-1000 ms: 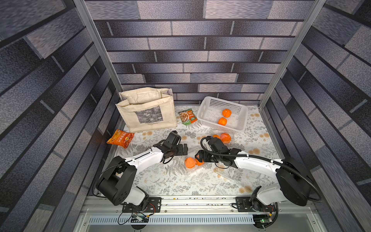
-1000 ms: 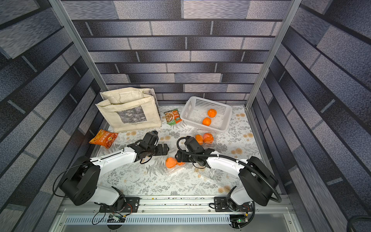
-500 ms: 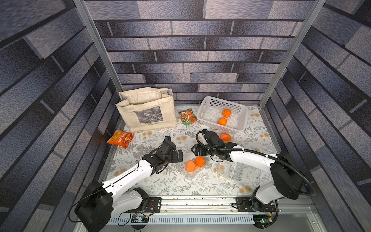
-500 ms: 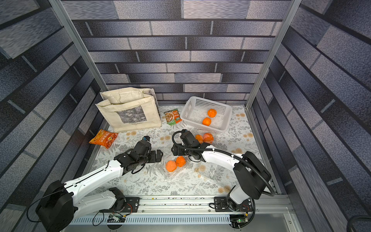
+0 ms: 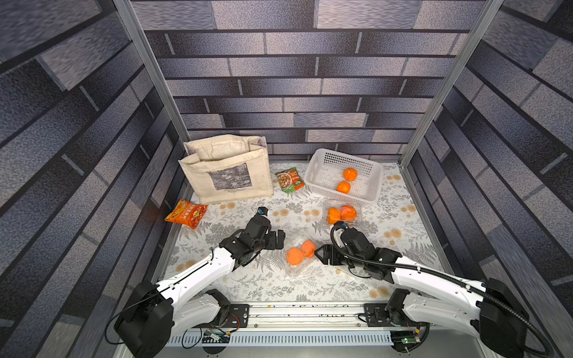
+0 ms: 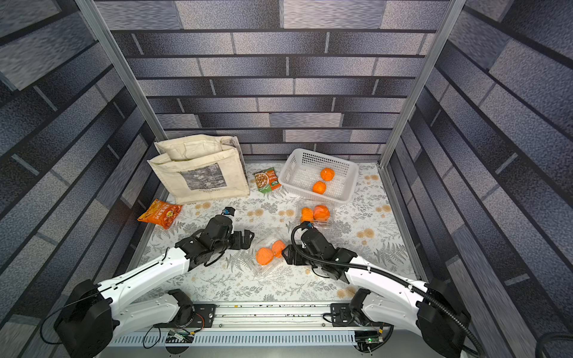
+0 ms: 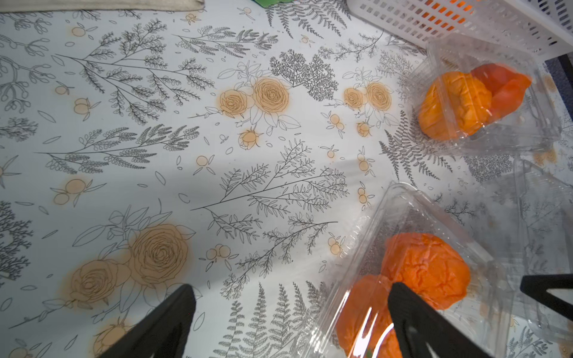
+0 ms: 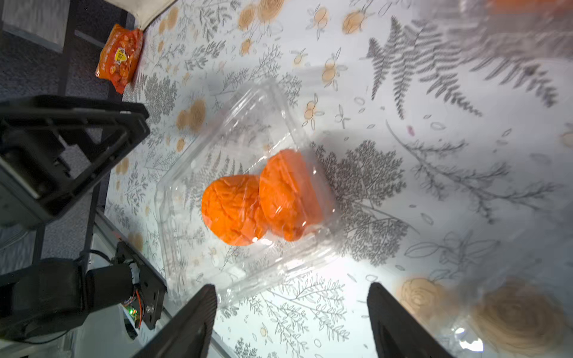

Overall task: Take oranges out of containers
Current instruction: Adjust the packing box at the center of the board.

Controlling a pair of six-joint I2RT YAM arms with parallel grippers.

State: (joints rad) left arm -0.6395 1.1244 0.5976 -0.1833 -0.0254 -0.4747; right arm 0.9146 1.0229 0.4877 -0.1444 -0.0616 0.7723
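A clear container lies mid-table, its lid shut, with two oranges in it. My left gripper is open just left of it; in the left wrist view one finger overlaps the container and its oranges. My right gripper is open at its right side, nothing between the fingers, the container and oranges just ahead. A shut container with two oranges sits farther back.
A white basket at the back right holds two oranges. A beige tote bag stands at the back left, with a green packet beside it and an orange snack packet at the left edge. Another clear container lies empty.
My right gripper drew back from the far side of the mid-table container to its right side, jaws a little narrower. My left arm swung toward the front; its gripper stays left of the container.
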